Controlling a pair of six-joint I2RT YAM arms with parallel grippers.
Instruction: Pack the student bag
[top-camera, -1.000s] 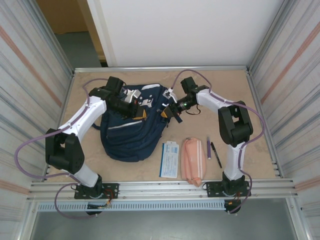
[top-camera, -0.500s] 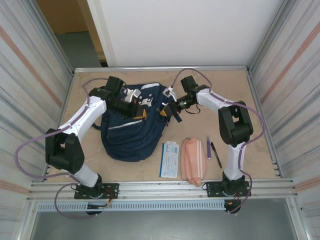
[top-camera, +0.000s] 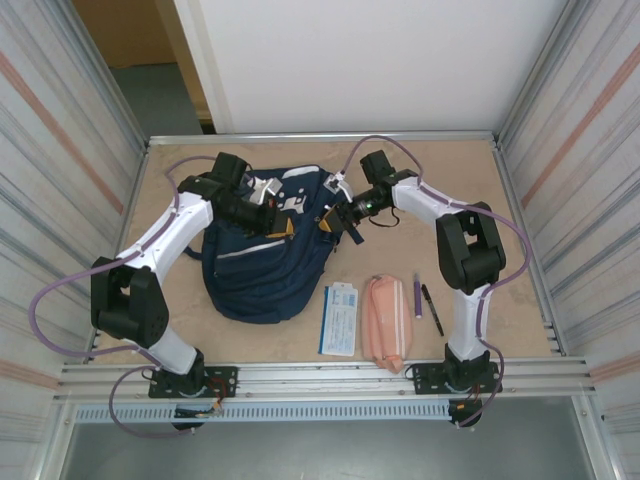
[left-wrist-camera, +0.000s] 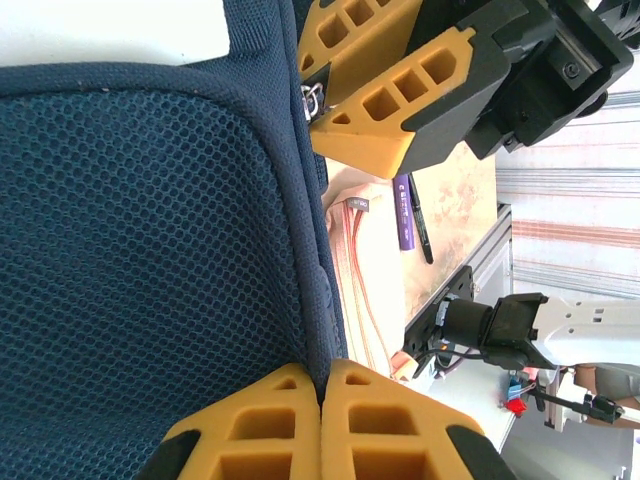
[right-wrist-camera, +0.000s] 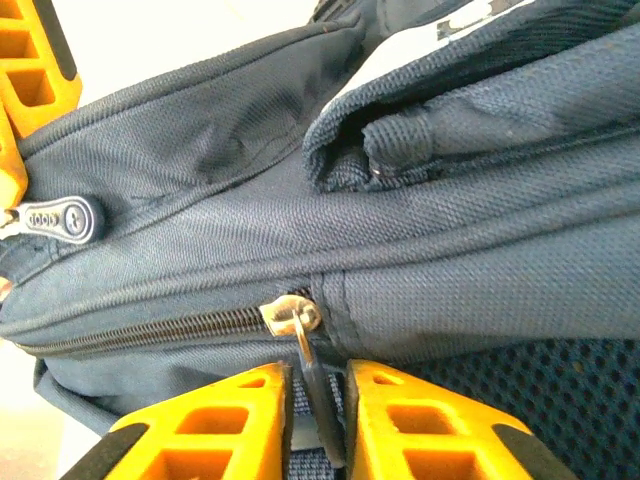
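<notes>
Corrugated metal walls stand around the brown table (top-camera: 520, 200), and on its left half lies the student bag (top-camera: 260, 270), flat, with its upper end towards the far wall. You are, I judge, only at the opening step. Your left gripper (left-wrist-camera: 320, 385) has its fingers pressed together on the edge of the bag's mesh panel. Your right gripper (right-wrist-camera: 318, 372) is closing on the dark zipper pull (right-wrist-camera: 325, 420), which sits between its two yellow fingers. The zipper teeth (right-wrist-camera: 150, 330) to the left of the slider look closed, so the bag seems not yet opened. Nothing is packed: the blue-and-white booklet (top-camera: 339, 320), the pink pencil pouch (top-camera: 385, 318), the purple pen (top-camera: 417, 297) and the black pen (top-camera: 431, 308) all lie on the table to the right of the bag, near the front edge. How far this zipper runs you cannot tell, because the right wrist view cuts it off on the left. From the top view the two grippers cover the upper part of the bag, and its inside is hidden.
</notes>
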